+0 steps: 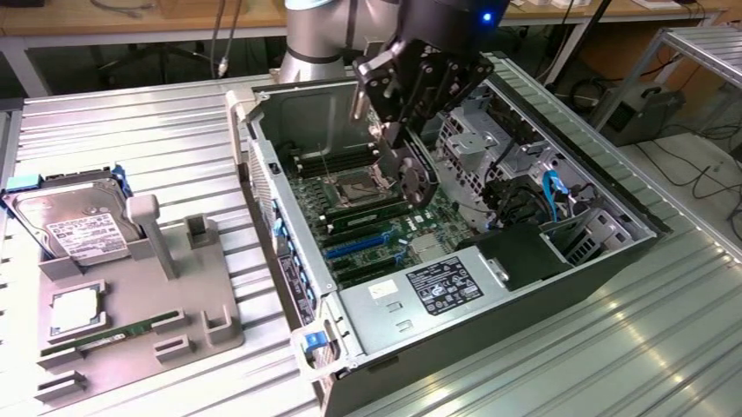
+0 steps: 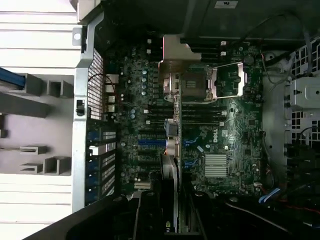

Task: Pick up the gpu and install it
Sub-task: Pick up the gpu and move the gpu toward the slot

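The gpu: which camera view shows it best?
The exterior view: the gpu hangs from the gripper above the motherboard, its flat side visible. In the wrist view it appears edge-on, a thin strip.

arm (image 1: 311, 39): silver-grey tube | pincer (image 1: 398, 139): black | blue light (image 1: 487, 16), perhaps LED

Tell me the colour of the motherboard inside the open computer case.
Dark green; the flat printed-circuit motherboard shows it best in the wrist view.
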### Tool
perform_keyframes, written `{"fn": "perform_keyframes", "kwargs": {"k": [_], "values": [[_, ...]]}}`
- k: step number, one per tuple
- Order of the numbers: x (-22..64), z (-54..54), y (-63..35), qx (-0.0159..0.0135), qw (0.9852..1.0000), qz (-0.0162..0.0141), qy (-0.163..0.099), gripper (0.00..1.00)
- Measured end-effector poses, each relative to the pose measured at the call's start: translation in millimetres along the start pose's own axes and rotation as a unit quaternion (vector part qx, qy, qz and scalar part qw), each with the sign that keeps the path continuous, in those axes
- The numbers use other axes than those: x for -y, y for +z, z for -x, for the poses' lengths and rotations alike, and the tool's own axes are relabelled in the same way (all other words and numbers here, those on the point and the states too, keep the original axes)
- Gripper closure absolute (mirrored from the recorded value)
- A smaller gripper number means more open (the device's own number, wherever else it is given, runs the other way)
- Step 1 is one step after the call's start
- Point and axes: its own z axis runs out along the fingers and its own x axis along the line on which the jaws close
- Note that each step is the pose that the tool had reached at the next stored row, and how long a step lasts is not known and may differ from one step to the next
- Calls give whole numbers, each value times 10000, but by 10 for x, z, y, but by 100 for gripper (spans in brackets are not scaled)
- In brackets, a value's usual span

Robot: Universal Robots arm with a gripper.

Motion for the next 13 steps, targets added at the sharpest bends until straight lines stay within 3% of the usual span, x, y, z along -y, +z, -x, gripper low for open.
{"fn": "perform_keyframes", "kwargs": {"k": [8,13], "values": [[-23,385,157,-10,10000,-2,2,74],[-23,410,169,-14,10000,-2,2,74]]}}
